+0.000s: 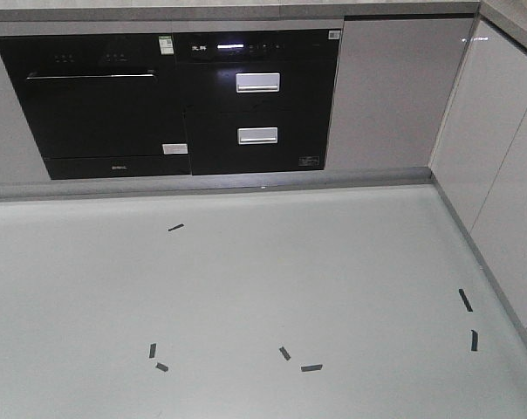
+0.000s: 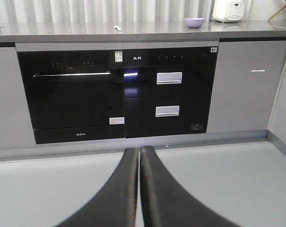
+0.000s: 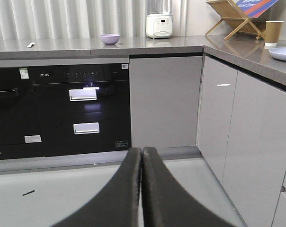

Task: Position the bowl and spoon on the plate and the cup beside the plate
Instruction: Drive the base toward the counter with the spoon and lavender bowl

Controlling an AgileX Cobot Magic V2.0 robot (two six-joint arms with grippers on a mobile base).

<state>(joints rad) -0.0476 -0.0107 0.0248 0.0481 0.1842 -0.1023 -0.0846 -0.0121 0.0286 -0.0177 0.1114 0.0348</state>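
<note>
While both arms face the dark oven [image 1: 93, 113] across a pale, tape-marked surface [image 1: 246, 279], every piece of the setting sits well apart from them on the L-shaped bench [image 3: 147, 47]. Left gripper [image 2: 139, 150] and right gripper [image 3: 141, 150] are each pressed closed, fingers meeting, nothing between them. Bowl [image 3: 110, 39] sits on the bench's back run, just left of a white appliance [image 3: 159, 21]; spoon [image 3: 31, 45] lies flat well to its left on the same run. Cup [image 3: 274, 32] stands upright on the right-hand run beside a wooden rack [image 3: 230, 19], with plate [image 3: 284, 54] near it toward that run's front edge, partly cut off by the frame. Nothing is arranged yet, and the trouble ahead looks to lie in the spread: bowl and spoon must travel past the bench's inner corner to the plate, a long carry in which a smooth-walled bowl could slip from a rim pinch. Thin and flat on the benchtop, the spoon may skid away rather than lift if the fingers land off-centre. A hard squeeze would likely crush the paper cup; a glancing touch could tip it. Any sideways shove to the plate while loading it risks sliding it toward the edge. Closing the gap carelessly, either arm could also knock the cabinet fronts [image 3: 164, 99] below the bench.
</note>
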